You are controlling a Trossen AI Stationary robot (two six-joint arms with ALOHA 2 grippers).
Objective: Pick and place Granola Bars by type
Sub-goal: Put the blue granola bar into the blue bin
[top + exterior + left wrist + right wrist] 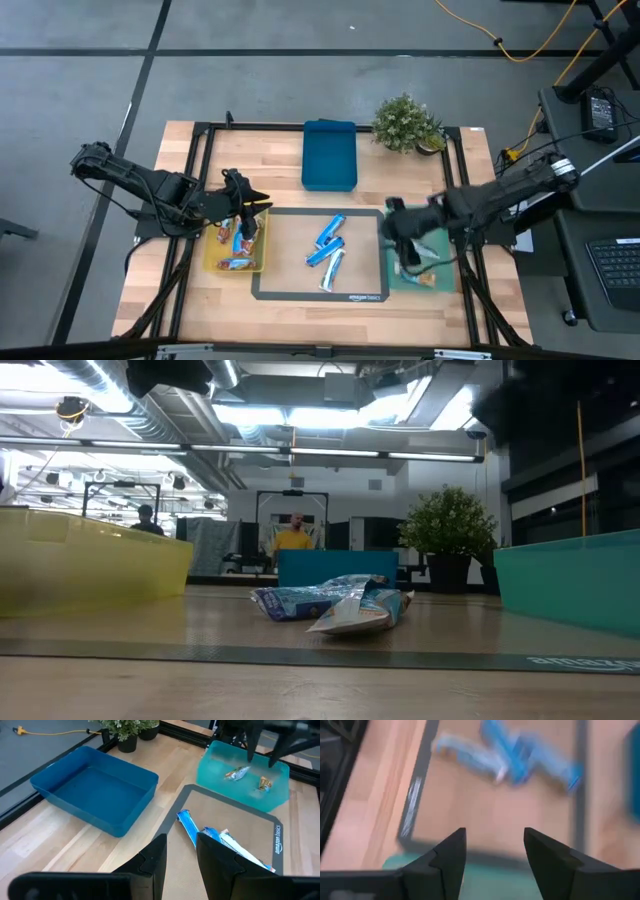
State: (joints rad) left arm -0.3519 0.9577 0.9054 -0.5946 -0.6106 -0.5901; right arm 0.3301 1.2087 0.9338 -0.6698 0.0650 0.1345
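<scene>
Blue Granola Bars point(330, 252) left on mat; both hands released, empty.

High view: 3 blue bars are counted on the grey mat point(290, 285), approx. 4 orange-and-blue ones in yellow tray point(212, 262), blue tray point(329, 160) empty. Left hand point(258, 203) is held over yellow tray, right hand point(403, 268) over green tray point(395, 280).
Low view: blue bars are seen mid-table.
L wrist view: 2 bars counted in green tray.
R wrist view: fingers spread; one bar should be taken w/ fingers across its narrow side, w/o dragging neighbours.
</scene>
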